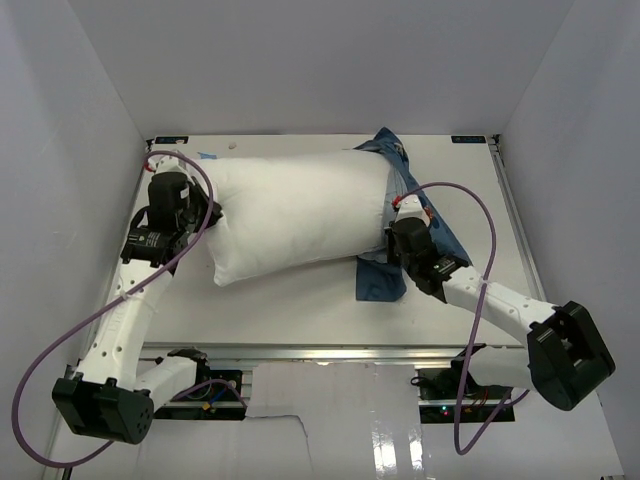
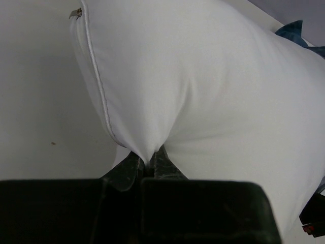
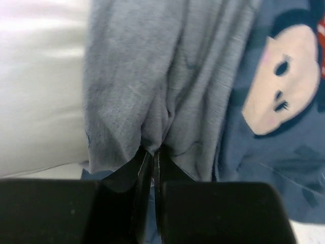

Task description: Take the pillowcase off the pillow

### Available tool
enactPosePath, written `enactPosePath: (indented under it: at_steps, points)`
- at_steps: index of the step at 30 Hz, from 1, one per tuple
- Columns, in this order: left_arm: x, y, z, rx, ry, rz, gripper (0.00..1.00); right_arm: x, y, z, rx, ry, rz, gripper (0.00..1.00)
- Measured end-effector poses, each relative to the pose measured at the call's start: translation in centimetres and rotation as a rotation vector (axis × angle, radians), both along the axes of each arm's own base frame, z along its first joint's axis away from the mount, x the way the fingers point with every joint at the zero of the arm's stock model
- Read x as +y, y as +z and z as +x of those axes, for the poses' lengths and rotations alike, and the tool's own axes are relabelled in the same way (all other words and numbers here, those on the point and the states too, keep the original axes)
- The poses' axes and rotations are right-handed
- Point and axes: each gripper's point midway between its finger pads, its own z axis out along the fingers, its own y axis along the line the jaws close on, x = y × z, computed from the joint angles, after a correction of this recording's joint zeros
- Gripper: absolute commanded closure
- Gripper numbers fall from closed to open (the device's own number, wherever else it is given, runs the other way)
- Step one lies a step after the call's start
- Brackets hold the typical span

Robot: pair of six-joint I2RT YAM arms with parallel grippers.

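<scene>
REMOTE RIG: My left hand (image 2: 148, 163) was clenched on a pinch of the pillow (image 2: 203, 91), nipping the white cloth just beside the piped seam at the pillow's left end. A small zip pull (image 2: 76, 13) showed at one corner. My right hand (image 3: 152, 150) was clamped on a fold of the pillowcase (image 3: 152, 76). The greyish reverse of the cloth was gathered in its grip, with a printed mouse face (image 3: 277, 86) just to the right and the white pillow to the left. Seen from above, the pillow lay across the middle of the desk (image 1: 300, 305), nearly all of it bare. The pillowcase was bunched against its right end, with blue cloth showing past the far corner, beneath my right arm (image 1: 500, 300) and by the near corner. My left arm (image 1: 130, 300) reached in from the opposite side.
</scene>
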Motion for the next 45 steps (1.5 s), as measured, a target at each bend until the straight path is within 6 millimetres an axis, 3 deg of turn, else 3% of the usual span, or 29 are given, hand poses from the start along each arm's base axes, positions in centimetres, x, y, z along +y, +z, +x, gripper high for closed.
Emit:
enactPosePath:
  at_steps: [5, 11, 15, 19, 23, 26, 28, 30, 34, 37, 40, 45]
  points:
    - [-0.5, 1.4, 0.5, 0.004, -0.03, -0.008, 1.0, -3.3, 0.0, 1.4, -0.012, -0.177, -0.041, 0.92]
    - [-0.9, 5.0, 2.3, -0.005, -0.077, -0.043, 1.0, -8.8, -0.2, 2.4, -0.002, -0.382, -0.072, 0.92]
    - [-0.8, 7.0, 3.0, -0.005, -0.099, -0.05, 1.0, -11.4, -1.1, 2.8, 0.027, -0.464, -0.077, 0.92]
    - [-0.7, 7.7, 2.8, 0.018, -0.117, -0.06, 1.0, -13.1, -2.4, 3.3, 0.069, -0.521, -0.078, 0.92]
    - [0.1, 8.1, 2.8, 0.041, -0.11, -0.076, 1.0, -13.8, -3.6, 3.8, 0.111, -0.542, -0.057, 0.92]
    - [0.8, 7.9, 2.6, 0.051, -0.093, -0.079, 1.0, -13.1, -3.7, 4.0, 0.132, -0.495, -0.011, 0.92]
    - [1.5, 7.6, 2.9, 0.046, -0.074, -0.069, 1.0, -11.4, -3.1, 3.6, 0.135, -0.402, 0.049, 0.6]
    - [2.7, 6.9, 3.3, 0.032, -0.033, -0.054, 1.0, -9.5, -1.5, 2.5, 0.099, -0.285, 0.138, 0.37]
    - [5.4, 3.5, 3.7, 0.063, 0.067, -0.023, 1.0, -7.0, 4.6, 0.9, -0.052, -0.108, 0.28, 0.31]
    - [6.5, 1.1, 3.7, 0.104, 0.111, -0.006, 1.0, -7.7, 6.9, 1.1, -0.12, -0.09, 0.328, 0.32]
    - [7.1, 0.4, 3.7, 0.114, 0.131, -0.002, 1.0, -9.7, 5.9, 2.0, -0.09, -0.137, 0.345, 0.32]
    - [7.3, 0.9, 4.2, 0.088, 0.136, -0.004, 1.0, -12.3, -0.5, 1.2, 0.086, -0.231, 0.335, 0.25]
